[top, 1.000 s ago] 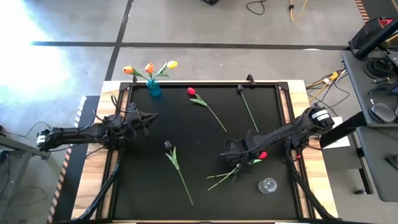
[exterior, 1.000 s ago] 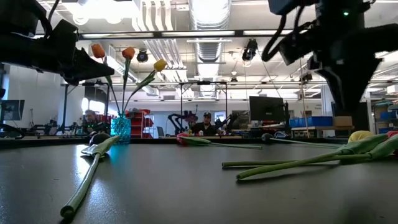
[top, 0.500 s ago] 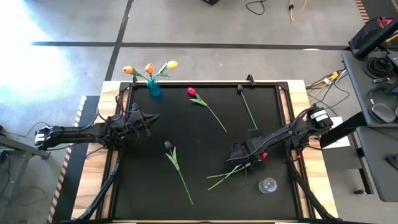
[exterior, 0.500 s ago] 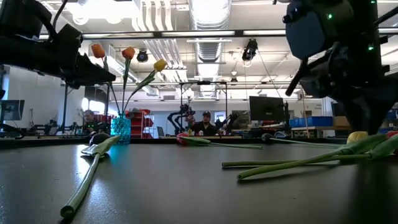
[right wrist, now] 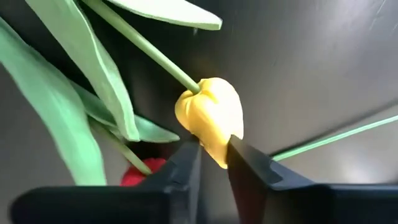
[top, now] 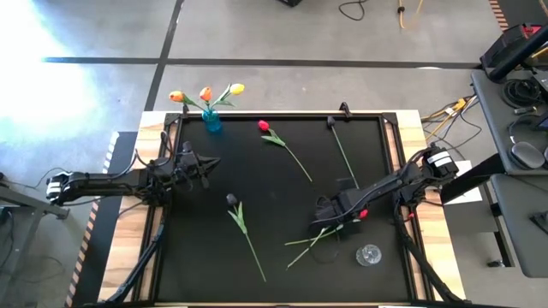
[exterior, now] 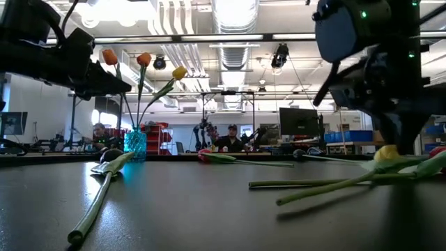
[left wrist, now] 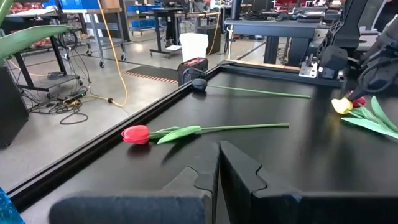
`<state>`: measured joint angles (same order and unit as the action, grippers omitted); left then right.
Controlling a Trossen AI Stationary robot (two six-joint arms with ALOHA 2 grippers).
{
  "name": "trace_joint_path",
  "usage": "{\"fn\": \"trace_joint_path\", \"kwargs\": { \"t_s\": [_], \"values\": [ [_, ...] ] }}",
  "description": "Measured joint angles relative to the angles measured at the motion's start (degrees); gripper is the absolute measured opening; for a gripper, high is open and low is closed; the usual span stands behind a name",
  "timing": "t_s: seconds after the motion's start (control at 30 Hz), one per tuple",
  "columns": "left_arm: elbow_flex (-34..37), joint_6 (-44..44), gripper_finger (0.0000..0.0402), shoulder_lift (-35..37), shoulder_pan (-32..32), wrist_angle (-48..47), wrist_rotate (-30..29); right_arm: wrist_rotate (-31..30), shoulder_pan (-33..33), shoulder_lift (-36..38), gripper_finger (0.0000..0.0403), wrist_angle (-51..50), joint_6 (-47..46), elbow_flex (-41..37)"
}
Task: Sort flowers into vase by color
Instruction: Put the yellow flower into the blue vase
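My right gripper stands over the near right of the table, pointing steeply down, shut on a yellow tulip. A red tulip lies right beside it. My left gripper hovers shut above the table's left side, holding nothing. A blue vase at the far left corner holds two orange tulips and a yellow one. Another red tulip and two dark tulips lie flat on the table. My right gripper pinches the tip end of the yellow tulip's head between its two fingers. The fingers come from above, slanting slightly. The head sits a little off the table, while the stem slopes down and its free end hangs just above the table.
A clear glass vase stands near the table's near right corner, close to my right gripper. Long green stems and leaves lie crossed beside the held tulip. Raised black rails border the table.
My right gripper has come down onto the yellow tulip and rolled about its own axis, taking hold of the head. The tulip's head has shifted a little and its stem has swung, the free end now hanging nearer the table's near edge.
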<state>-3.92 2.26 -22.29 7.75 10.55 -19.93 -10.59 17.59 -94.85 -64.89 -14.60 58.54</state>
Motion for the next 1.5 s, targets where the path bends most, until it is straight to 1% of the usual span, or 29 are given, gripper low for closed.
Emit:
{"fn": "trace_joint_path", "kwargs": {
  "t_s": [0.1,0.2,0.3,0.37,0.43,0.53,0.6,0.7,0.77,0.87,0.9,1.0,1.1,1.17,1.3,1.43,1.5],
  "values": [
    [0.00,0.00,0.0000,-0.39,0.00,0.12,-0.02,-1.29,0.01,0.00,0.0023,-0.32,-1.02,2.49],
    [0.00,0.00,0.0000,-0.57,0.00,0.17,-0.02,-5.55,-0.01,0.00,0.0015,-0.94,-1.06,5.51],
    [0.00,0.09,0.0000,-0.57,0.01,0.17,-0.01,-12.33,-0.10,0.00,0.0014,-1.55,0.04,8.95],
    [0.00,1.01,0.0000,-0.57,0.01,0.21,0.33,-19.35,-0.10,0.00,0.0013,-1.96,1.17,11.37],
    [0.00,2.66,0.0000,-0.66,0.02,0.24,3.30,-26.74,-0.10,0.00,0.0013,-2.13,3.25,13.76],
    [0.00,5.12,0.0001,-1.67,0.02,2.08,11.43,-36.09,-0.12,0.00,0.0013,-1.81,9.20,17.44],
    [0.00,6.32,0.0009,-2.67,0.00,5.70,14.99,-40.74,-0.12,0.00,0.0013,-0.72,14.59,19.59],
    [-0.26,6.61,0.0031,-4.96,0.01,11.31,17.40,-45.56,-0.12,0.00,0.0013,3.69,23.59,22.28],
    [-1.51,6.67,0.0052,-7.10,0.02,12.60,19.28,-46.51,-0.16,0.00,0.0013,8.12,28.98,23.58],
    [-5.30,6.70,0.0088,-11.20,0.02,12.73,22.92,-46.49,-0.27,0.00,0.0013,15.73,36.33,24.35],
    [-6.73,6.68,0.0101,-12.93,0.01,12.91,24.18,-46.49,-0.31,0.00,0.0013,18.43,38.89,24.35],
    [-11.11,5.67,0.0136,-18.92,-0.07,12.89,25.46,-46.51,-0.43,0.00,0.0013,26.10,45.73,24.35],
    [-14.69,4.28,0.0160,-25.40,-0.04,13.62,28.04,-46.63,-0.51,0.00,0.0013,32.19,51.18,24.35],
    [-16.28,4.25,0.0166,-30.00,-0.07,15.99,31.70,-47.14,-0.51,0.00,0.0013,35.65,54.83,24.33],
    [-18.80,6.08,0.0169,-38.49,-0.07,23.92,39.32,-48.16,-0.55,0.00,0.0013,40.37,61.18,24.33],
    [-22.63,6.95,0.0169,-45.39,-0.04,24.47,40.14,-48.13,-0.56,0.00,0.0013,41.64,63.28,24.33],
    [-24.89,7.74,0.0169,-48.59,-0.02,24.49,41.57,-48.13,-0.56,0.00,0.0013,41.63,63.31,24.33]
  ]
}}
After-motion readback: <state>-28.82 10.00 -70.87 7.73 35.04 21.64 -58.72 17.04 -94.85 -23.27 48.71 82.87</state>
